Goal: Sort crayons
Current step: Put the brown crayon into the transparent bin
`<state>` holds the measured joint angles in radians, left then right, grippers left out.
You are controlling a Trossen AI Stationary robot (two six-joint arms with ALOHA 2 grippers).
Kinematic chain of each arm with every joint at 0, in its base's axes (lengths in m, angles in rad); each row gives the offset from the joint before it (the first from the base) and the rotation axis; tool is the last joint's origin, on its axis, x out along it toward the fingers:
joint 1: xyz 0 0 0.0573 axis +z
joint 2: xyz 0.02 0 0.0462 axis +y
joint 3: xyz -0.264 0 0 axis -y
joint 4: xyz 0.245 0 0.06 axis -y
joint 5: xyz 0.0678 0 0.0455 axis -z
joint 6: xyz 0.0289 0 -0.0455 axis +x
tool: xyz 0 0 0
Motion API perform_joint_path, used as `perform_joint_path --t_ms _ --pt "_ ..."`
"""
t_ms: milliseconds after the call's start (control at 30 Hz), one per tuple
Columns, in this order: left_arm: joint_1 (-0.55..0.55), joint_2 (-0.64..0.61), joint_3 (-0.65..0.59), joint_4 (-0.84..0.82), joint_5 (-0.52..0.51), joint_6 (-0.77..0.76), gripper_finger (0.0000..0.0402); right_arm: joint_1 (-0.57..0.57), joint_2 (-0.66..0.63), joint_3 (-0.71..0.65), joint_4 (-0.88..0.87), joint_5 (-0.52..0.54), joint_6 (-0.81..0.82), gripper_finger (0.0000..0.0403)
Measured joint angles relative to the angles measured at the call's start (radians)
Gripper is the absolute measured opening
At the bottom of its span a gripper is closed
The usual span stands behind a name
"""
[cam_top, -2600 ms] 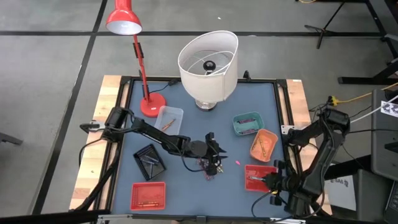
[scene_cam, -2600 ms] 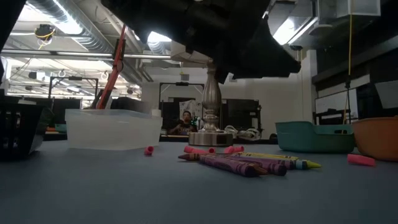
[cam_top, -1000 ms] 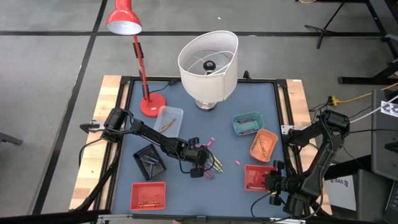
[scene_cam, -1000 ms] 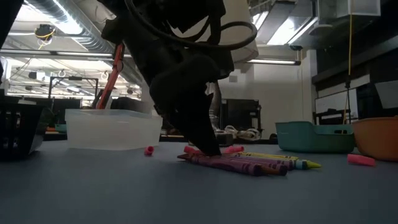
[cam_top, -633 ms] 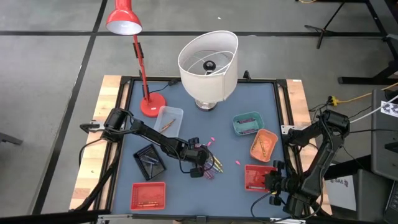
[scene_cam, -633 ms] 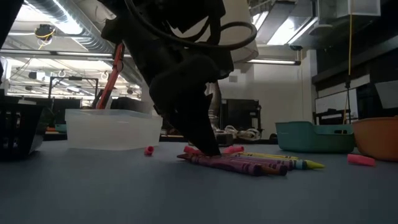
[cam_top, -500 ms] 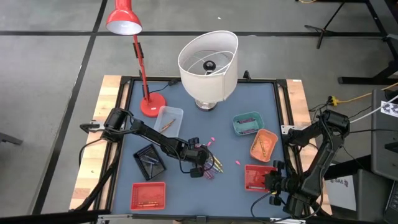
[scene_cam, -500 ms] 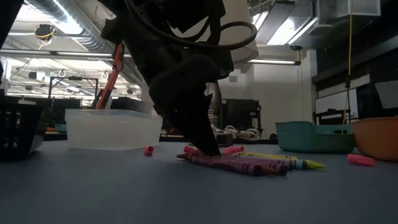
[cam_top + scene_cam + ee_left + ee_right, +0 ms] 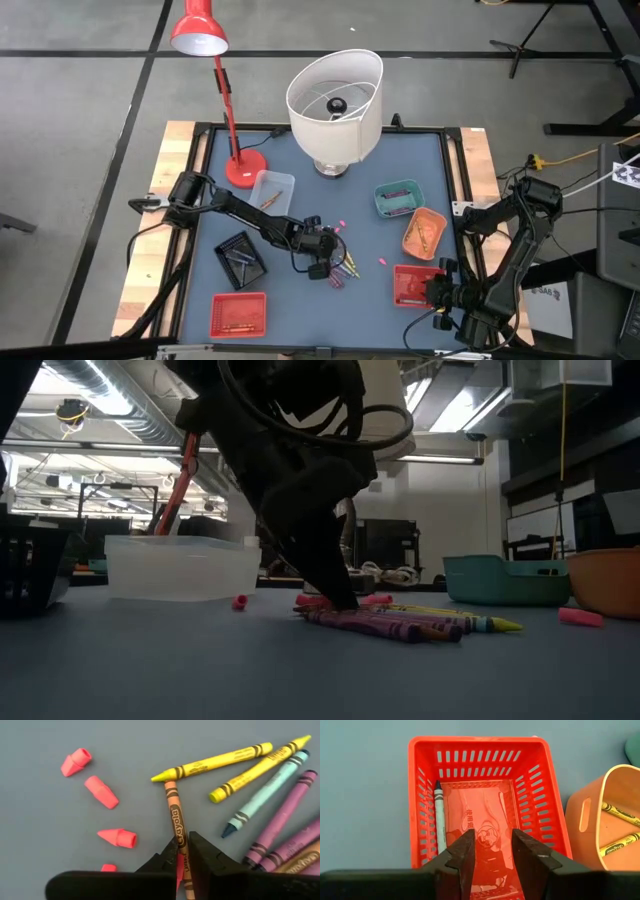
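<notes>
Several crayons point(image 9: 345, 268) lie in a loose heap on the blue table top, also seen in the low view as crayons point(image 9: 400, 622). My left gripper point(image 9: 182, 857) is down at the heap's left end, shut on a brown crayon point(image 9: 175, 812). Yellow, blue and purple crayons point(image 9: 270, 795) lie beside it. My right gripper point(image 9: 490, 851) hangs open over a red basket point(image 9: 422, 795) at the table's near right. A grey crayon point(image 9: 439, 815) lies in that basket. My left gripper pinches the brown crayon between its two fingers, around the middle of its paper wrap point(image 9: 179, 837). The fingers point(image 9: 205, 855) slant down from the table's left side and close across the crayon. The crayon lies flat on the table, its flat end pointing away from the gripper.
Pink stubs point(image 9: 102, 792) lie scattered near the heap. A clear tray point(image 9: 272, 190), a black basket point(image 9: 240, 255), a second red basket point(image 9: 238, 315), a teal tray point(image 9: 397, 198) and an orange tray point(image 9: 424, 232) ring the middle. A red desk lamp point(image 9: 245, 168) and a white-shaded lamp point(image 9: 335, 95) stand at the back.
My left gripper, low at the left end of the crayon heap, has shut on the brown crayon. The crayons still lie on the table.
</notes>
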<state>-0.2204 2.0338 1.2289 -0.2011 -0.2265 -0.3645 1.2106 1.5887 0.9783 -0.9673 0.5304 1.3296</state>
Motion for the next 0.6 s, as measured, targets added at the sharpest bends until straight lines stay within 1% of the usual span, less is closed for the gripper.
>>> perform_joint_path --t_ms 367,600 --pt "0.016 0.000 0.000 0.004 -0.002 -0.001 0.0001 0.000 0.000 0.000 0.000 -0.001 0.000 0.0127" --pt "0.016 0.000 0.000 0.007 -0.002 -0.001 0.0000 0.000 0.000 0.047 -0.009 -0.045 0.000 0.0127"
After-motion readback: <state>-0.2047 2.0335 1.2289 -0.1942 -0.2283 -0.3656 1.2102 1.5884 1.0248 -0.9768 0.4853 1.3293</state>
